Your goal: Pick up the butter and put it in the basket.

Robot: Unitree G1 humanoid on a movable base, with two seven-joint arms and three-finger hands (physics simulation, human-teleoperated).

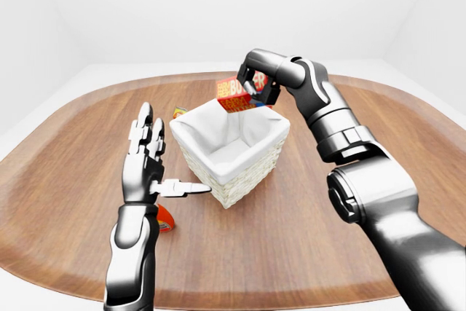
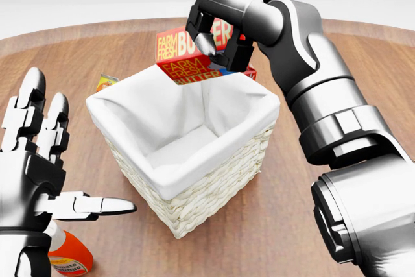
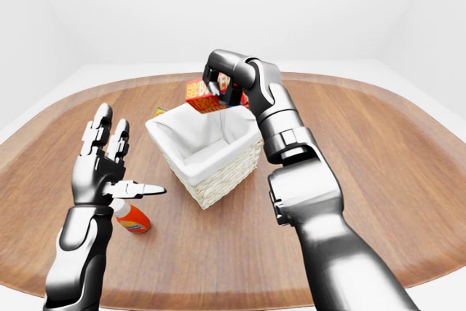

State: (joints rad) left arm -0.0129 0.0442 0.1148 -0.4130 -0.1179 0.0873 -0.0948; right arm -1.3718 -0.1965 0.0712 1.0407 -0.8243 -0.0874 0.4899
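Note:
The butter (image 2: 183,56) is a red box lettered FARM FRESH BUTTER, tilted in the air just above the top edge of the basket in the head view. My right hand (image 2: 217,48) is shut on it, one finger (image 2: 207,42) across its face and the rest hidden behind the box. The basket (image 2: 207,196) is pale wicker with a white cloth lining and nothing visible inside. My left hand (image 2: 71,154) stands open at the left of the basket, fingers spread upward and thumb pointing at the wicker wall without touching it.
An orange ketchup bottle (image 2: 68,255) lies below my left hand. A small yellow box (image 2: 106,83) sits at the basket's upper left, and a red carton (image 2: 250,71) peeks out behind its top rim. The round wooden table (image 1: 255,253) stretches all around.

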